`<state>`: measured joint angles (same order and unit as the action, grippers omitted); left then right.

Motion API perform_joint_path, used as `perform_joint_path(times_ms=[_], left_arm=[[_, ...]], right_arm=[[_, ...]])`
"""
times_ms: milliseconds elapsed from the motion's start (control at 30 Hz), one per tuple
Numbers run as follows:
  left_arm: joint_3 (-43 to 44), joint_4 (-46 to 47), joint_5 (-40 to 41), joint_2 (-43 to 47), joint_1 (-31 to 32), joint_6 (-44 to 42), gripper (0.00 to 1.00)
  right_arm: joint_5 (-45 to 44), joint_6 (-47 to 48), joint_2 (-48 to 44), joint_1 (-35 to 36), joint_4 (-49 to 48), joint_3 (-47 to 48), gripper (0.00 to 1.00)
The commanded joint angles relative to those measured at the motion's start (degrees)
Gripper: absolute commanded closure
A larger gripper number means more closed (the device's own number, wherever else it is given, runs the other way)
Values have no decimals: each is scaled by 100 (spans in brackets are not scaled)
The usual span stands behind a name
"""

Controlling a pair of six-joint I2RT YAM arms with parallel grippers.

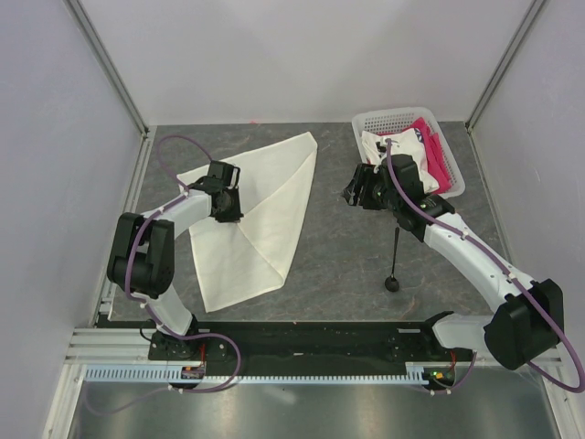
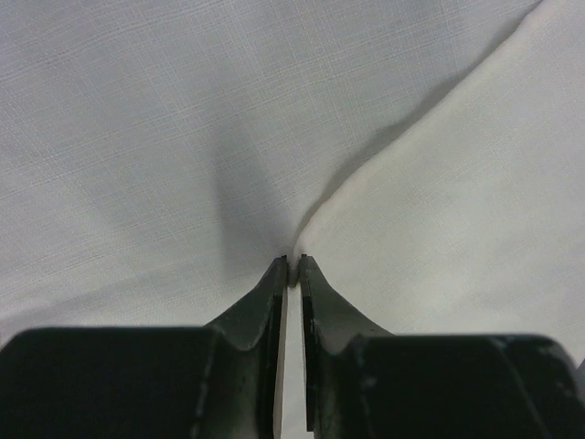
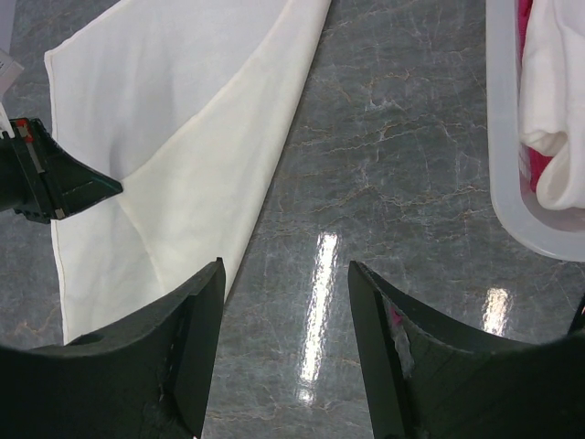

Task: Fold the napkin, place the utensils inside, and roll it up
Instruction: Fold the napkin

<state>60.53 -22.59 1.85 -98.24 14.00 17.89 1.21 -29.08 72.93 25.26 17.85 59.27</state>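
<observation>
The cream-white napkin point(image 1: 260, 215) lies on the grey table, partly folded over into a long triangular shape. My left gripper point(image 1: 228, 212) sits over its left part and is shut on a pinch of the cloth point(image 2: 294, 271); the napkin fills the left wrist view. My right gripper point(image 1: 352, 195) is open and empty, held above bare table point(image 3: 384, 165) right of the napkin's edge point(image 3: 274, 165). The black spoon point(image 1: 394, 259) lies on the table in front of the right arm, bowl toward the near edge.
A white plastic basket point(image 1: 454, 187) at the back right holds a white garment point(image 1: 388, 146) and a pink cloth point(image 1: 431, 151); its rim shows in the right wrist view point(image 3: 512, 201). Walls enclose the table on both sides.
</observation>
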Motion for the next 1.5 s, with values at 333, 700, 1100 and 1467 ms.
perform_joint_path(times_ms=[333, 700, 1100, 1467], left_arm=[[134, -70, -167, -178, 33, -163, 78], [196, -79, -53, -267, 33, -216, 90], [108, -88, 579, 314, 24, -427, 96], [740, -298, 721, -20, -379, -681, 98]], right_arm=[[-60, 69, -50, -29, -44, -55, 35], [-60, 96, -59, -38, -36, -73, 35], [-42, 174, -68, -65, 8, 6, 34], [-297, 289, -121, -91, 78, 120, 34]])
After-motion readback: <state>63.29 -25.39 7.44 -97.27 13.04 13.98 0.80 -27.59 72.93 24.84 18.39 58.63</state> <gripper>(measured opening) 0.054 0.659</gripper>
